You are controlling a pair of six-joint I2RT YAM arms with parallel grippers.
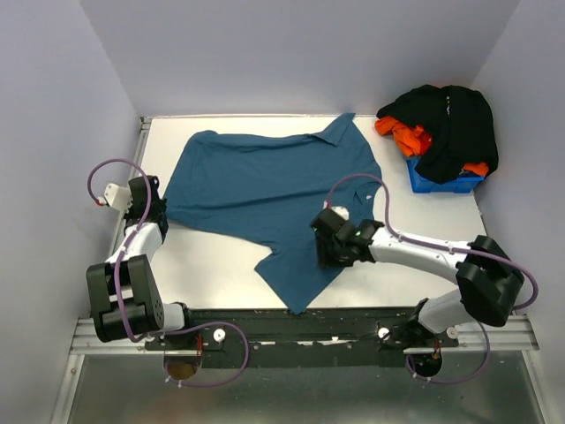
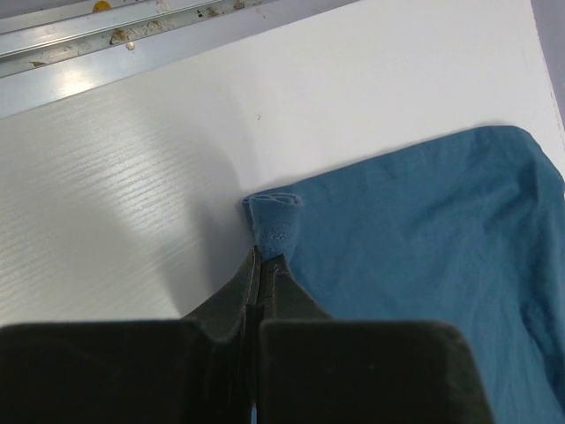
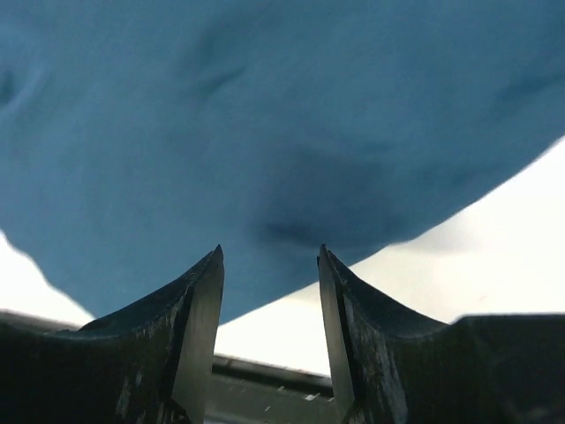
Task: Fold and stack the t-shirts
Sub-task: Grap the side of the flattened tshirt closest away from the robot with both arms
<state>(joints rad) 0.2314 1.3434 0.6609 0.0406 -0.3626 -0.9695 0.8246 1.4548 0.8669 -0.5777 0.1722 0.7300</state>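
Left end effector (image 2: 261, 261) pinches one spread teal t-shirt (image 2: 415, 256).

Obscured zones in your three views

Ahead of the right gripper (image 3: 269, 261), you see the teal shirt (image 3: 282, 132) only blurred, running off three edges of the wrist view. Behind the tips of the left gripper (image 2: 263, 261), its own fingers (image 2: 221, 309) cover the shirt's hem. Well away from both tools, the black shirt (image 1: 452, 124) and orange shirt (image 1: 402, 137) bury most of the blue bin (image 1: 439, 184).

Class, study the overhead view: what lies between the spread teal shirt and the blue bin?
Only a narrow strip of bare white table separates the teal shirt from the blue bin; the top view shows it.
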